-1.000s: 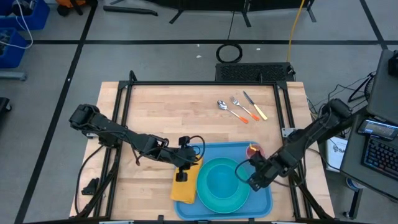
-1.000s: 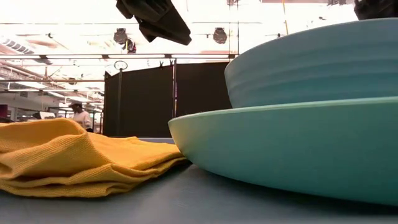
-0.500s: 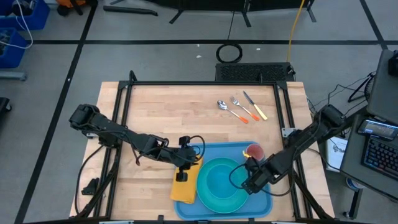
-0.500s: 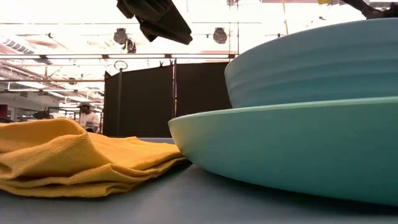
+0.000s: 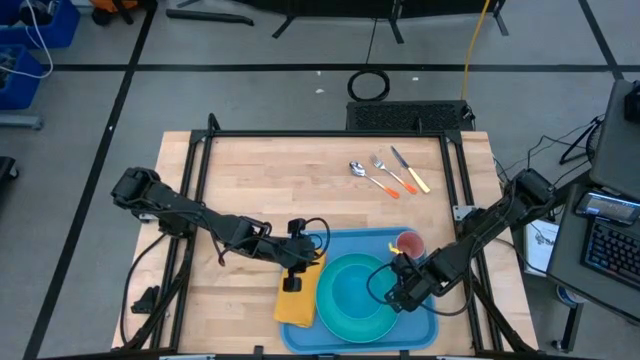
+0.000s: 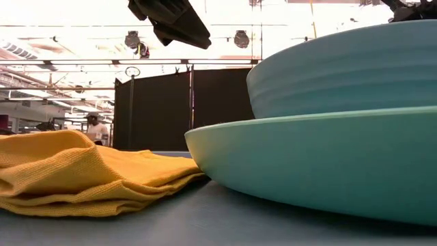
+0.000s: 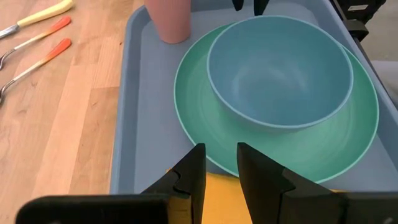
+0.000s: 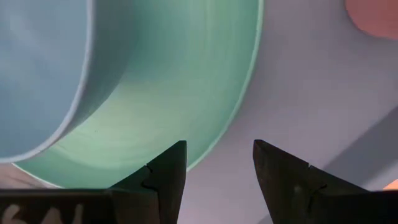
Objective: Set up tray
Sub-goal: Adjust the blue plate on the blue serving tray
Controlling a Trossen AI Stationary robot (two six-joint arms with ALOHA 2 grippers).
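Observation:
The blue tray lies at the table's near edge. On it sits a teal plate with a light blue bowl in it, and a pink cup stands at its far right corner. A yellow napkin lies folded over the tray's left rim. My left gripper hangs open above the napkin's far end. My right gripper is open above the plate's right rim. In the low view both grippers, left and right, are up clear of the dishes.
A spoon, a fork and a knife with coloured handles lie on the bare wood toward the far right of the table. The wood left of the tray and across the rest of the far half is bare. A black frame borders the table.
My right gripper has come down a little, and now stands over the plate's right rim. The left arm, the napkin and the dishes have kept still.

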